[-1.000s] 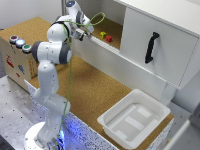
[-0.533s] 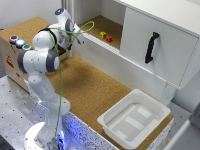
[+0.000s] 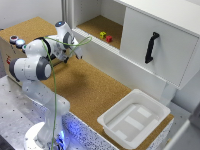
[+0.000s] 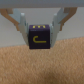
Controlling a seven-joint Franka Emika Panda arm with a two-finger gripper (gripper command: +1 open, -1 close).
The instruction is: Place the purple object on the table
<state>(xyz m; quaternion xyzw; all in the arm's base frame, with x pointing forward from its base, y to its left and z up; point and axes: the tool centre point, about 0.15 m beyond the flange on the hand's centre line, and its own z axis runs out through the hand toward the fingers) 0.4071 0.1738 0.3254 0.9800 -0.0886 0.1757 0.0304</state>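
In the wrist view a small dark purple block [image 4: 40, 40] with a yellow mark on its face sits between my two fingers [image 4: 22, 25], and my gripper [image 4: 40, 31] is shut on it well above the brown cork table [image 4: 42, 67]. In the exterior view my gripper [image 3: 65, 58] hangs well above the table [image 3: 90, 85] toward the exterior view's left, next to the arm's own body. The purple object is hidden there behind the hand.
A yellow block [image 3: 102, 35] and a red block [image 3: 109, 38] lie inside the open white cabinet [image 3: 150, 45]. A white tray [image 3: 134, 117] sits at the table's near right. A small box with coloured buttons [image 3: 15, 42] stands at the left.
The arm has swung from the cabinet opening toward the exterior view's left and down, bringing the gripper lower but still well above the cork surface.
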